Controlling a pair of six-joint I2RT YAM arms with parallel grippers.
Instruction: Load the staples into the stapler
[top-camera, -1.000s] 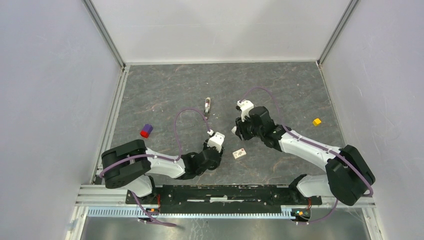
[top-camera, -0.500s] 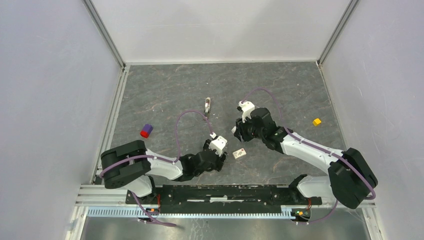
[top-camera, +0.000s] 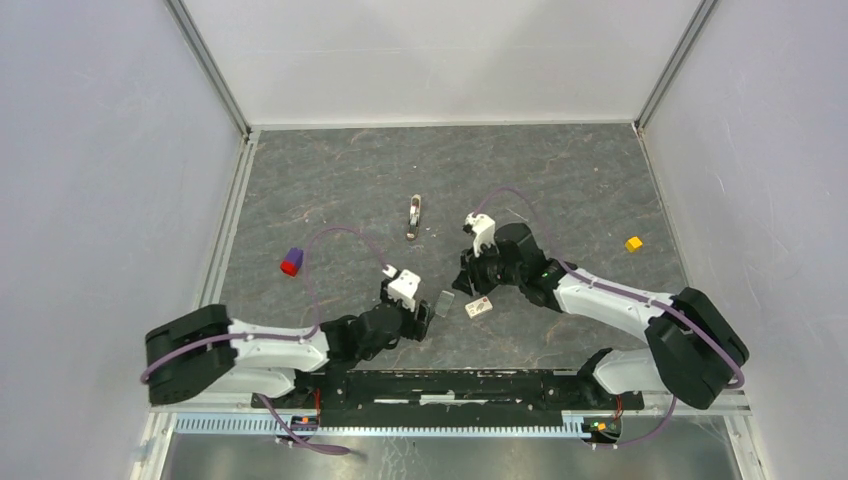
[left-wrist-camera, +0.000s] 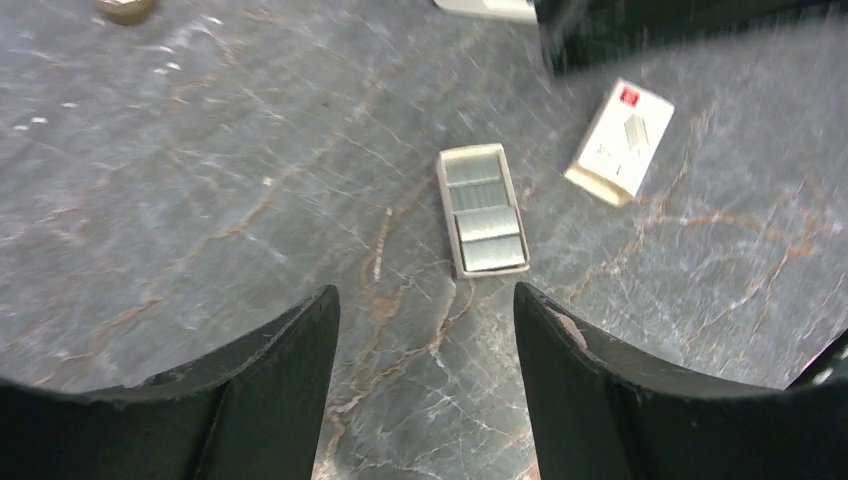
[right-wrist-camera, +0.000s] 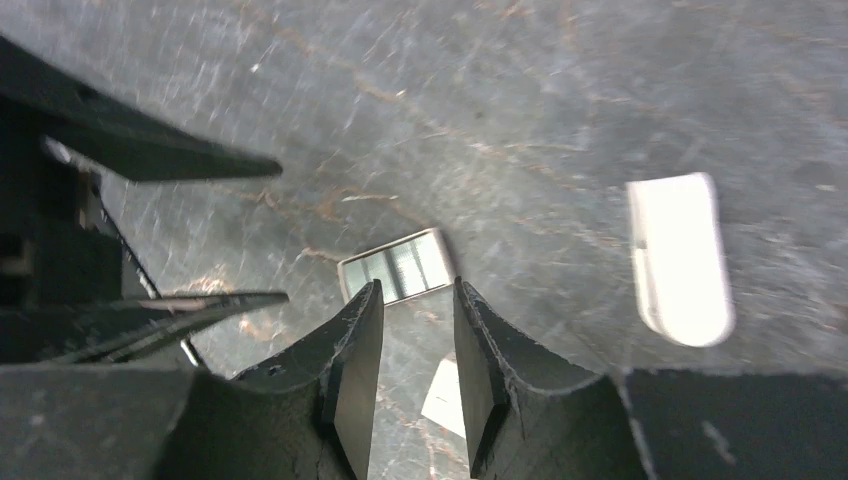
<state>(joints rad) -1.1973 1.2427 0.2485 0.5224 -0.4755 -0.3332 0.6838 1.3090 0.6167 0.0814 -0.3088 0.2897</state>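
Left end effector (left-wrist-camera: 425, 300) has spread wider and released: staple tray (left-wrist-camera: 482, 210) now lies on the counter (left-wrist-camera: 200, 180) just ahead, white box (left-wrist-camera: 620, 140) beside it. Right end effector (right-wrist-camera: 418, 290) barely parted, empty, view partly blurry.

Seen from the right wrist, the right side looks smeary. The white box (right-wrist-camera: 446, 398) next to the staple tray (right-wrist-camera: 397, 265) peeks out between the right fingers (right-wrist-camera: 350, 390), and most of it is hidden. A pale rounded shape (right-wrist-camera: 680, 258), well apart from the tray, is too blurry to name. From the left wrist, a dark blur (left-wrist-camera: 680, 25) covers the table (left-wrist-camera: 200, 150) beyond the tray, and a round thing (left-wrist-camera: 122, 8) far from the tray is cut off by the top edge. From above, the box's print is too small to read.
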